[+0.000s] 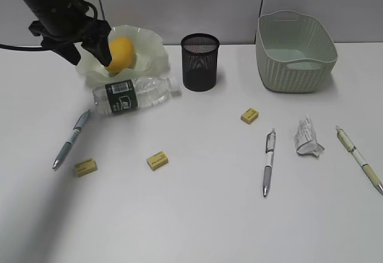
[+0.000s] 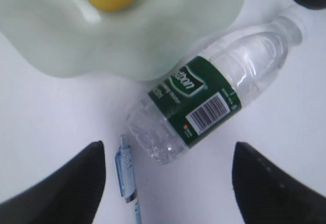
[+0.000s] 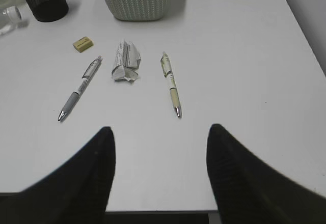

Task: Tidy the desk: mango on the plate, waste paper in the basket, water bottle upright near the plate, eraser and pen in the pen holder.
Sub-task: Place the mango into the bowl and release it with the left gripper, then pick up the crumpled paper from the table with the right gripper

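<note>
Two yellow erasers [image 1: 85, 167] and a blue pen [image 1: 71, 138] lie closest to me on the white surface [image 1: 197, 215], below and a little to the side of the left tool [image 1: 91, 49], which hangs with its jaws spread wide and empty just over the near edge of the ruffled green plate [image 1: 152, 51]. Resting in that plate, just behind the tool's tips, is the mango [image 1: 120, 52], so that part looks done. Directly under the left tool lies the water bottle [image 2: 216, 91] on its side, cap pointing away toward the black pen holder [image 1: 200, 61], its base just beside the blue pen. It looks like the next thing to take: light, clear and smooth, thin-walled enough to dent, and round enough to roll, so I would pinch it across the labelled middle, where the ribs give some bite, then tip it up near the plate. Over on the far side, the right tool [image 3: 160, 147] hovers wide and empty, with the waste paper [image 3: 125, 61] ahead of it between two pens [image 3: 170, 84], soft and nearly weightless, and the basket [image 3: 135, 0] farther ahead still.
</note>
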{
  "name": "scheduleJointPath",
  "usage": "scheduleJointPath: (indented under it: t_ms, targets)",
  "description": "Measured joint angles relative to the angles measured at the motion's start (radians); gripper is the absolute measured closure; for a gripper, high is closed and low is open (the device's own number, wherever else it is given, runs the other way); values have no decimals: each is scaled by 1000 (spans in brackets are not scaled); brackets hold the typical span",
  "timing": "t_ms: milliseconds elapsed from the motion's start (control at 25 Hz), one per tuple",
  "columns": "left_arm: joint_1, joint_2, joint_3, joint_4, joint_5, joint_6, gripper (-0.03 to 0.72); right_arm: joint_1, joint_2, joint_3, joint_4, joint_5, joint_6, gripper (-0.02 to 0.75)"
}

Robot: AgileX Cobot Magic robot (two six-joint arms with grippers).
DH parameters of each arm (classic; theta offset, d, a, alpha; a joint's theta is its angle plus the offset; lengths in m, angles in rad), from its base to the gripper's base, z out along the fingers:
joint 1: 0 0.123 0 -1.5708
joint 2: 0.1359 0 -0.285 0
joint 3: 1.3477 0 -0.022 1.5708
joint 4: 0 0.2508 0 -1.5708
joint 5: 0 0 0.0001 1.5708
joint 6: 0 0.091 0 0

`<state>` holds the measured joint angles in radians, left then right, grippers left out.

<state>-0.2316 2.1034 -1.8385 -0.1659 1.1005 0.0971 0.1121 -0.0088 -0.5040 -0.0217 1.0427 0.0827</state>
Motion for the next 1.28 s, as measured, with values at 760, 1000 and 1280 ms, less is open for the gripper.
scheduleJointPath:
  t_ms: [760,1000,1280]
  targets:
    - [0,-126,1,6,115,0,125,0,0,0,0,0,0,279]
    - [0,-216,1,6,116,0,127,0,0,0,0,0,0,279]
    - [0,-351,107,3,116,0,131,0,0,0,0,0,0,279]
